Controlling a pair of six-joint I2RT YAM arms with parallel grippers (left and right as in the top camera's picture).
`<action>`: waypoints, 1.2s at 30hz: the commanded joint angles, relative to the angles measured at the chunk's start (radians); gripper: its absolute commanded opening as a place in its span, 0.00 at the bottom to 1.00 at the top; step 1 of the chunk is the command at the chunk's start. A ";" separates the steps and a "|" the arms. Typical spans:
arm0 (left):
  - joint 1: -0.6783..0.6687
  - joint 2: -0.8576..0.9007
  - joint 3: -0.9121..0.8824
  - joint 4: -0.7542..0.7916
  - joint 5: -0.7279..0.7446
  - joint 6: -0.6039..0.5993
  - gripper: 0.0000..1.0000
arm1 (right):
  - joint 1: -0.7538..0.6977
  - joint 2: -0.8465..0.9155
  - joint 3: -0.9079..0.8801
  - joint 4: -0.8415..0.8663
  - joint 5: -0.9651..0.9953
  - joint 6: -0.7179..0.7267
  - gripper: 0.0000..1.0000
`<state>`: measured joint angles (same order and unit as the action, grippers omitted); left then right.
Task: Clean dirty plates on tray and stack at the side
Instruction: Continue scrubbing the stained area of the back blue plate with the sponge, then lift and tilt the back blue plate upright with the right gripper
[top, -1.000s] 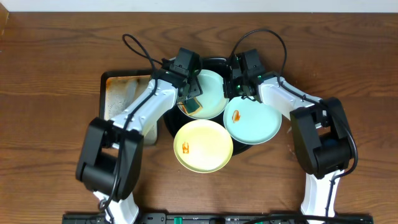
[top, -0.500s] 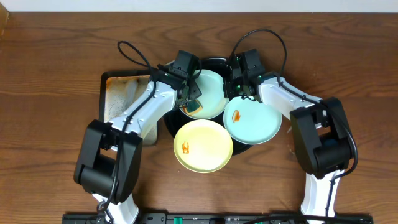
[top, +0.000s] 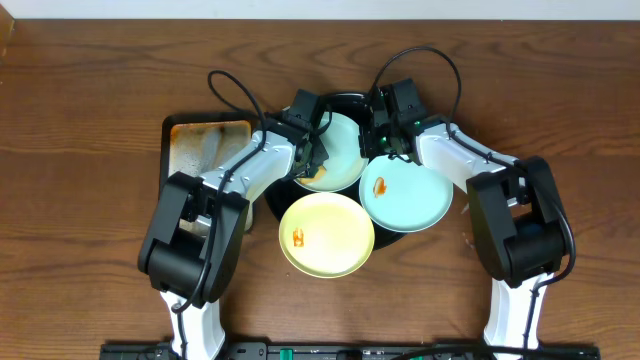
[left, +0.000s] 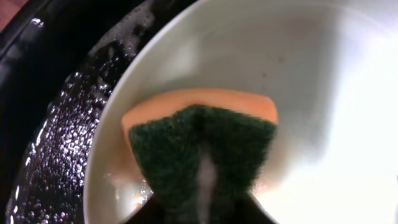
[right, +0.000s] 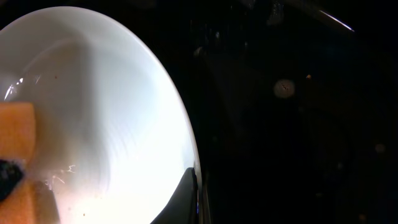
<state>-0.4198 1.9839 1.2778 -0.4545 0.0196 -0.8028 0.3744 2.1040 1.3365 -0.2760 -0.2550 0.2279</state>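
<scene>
Right now we're just getting hold of the sponge on the first plate. Left jaws are closing on the sponge (left: 199, 149), green face toward the wrist camera, and it is lying in the far mint plate (top: 345, 150) near its left rim. Right jaws are pressed together on that plate's right rim, steadying it, as far as the right wrist view shows.

All three plates sit on the black tray (top: 345, 97), mid-bench toward the far edge. The near mint plate (top: 410, 195) is on the tray's right side. The yellow plate (top: 325, 235) overhangs the rim toward the bench's front edge. Both carry an orange smear.

Nothing is stacked yet, so we judge the task under a third done. Next move calls for dragging the sponge across the bowl under steady downward pressure with the right grip holding, then checking for residue before lifting the plate aside. Risk: the plate skating on the wet tray.
</scene>
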 joint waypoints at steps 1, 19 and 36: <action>0.003 0.024 -0.004 -0.002 -0.004 0.071 0.11 | -0.007 0.026 -0.007 -0.023 0.018 0.003 0.01; 0.070 -0.224 -0.002 -0.119 -0.012 0.410 0.08 | -0.007 0.007 -0.007 -0.042 0.124 0.049 0.01; 0.134 -0.231 -0.003 -0.166 -0.012 0.537 0.09 | 0.033 -0.309 -0.007 -0.119 0.446 -0.178 0.01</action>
<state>-0.2890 1.7496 1.2778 -0.6209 0.0200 -0.3046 0.3805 1.8412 1.3270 -0.3859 0.0689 0.1570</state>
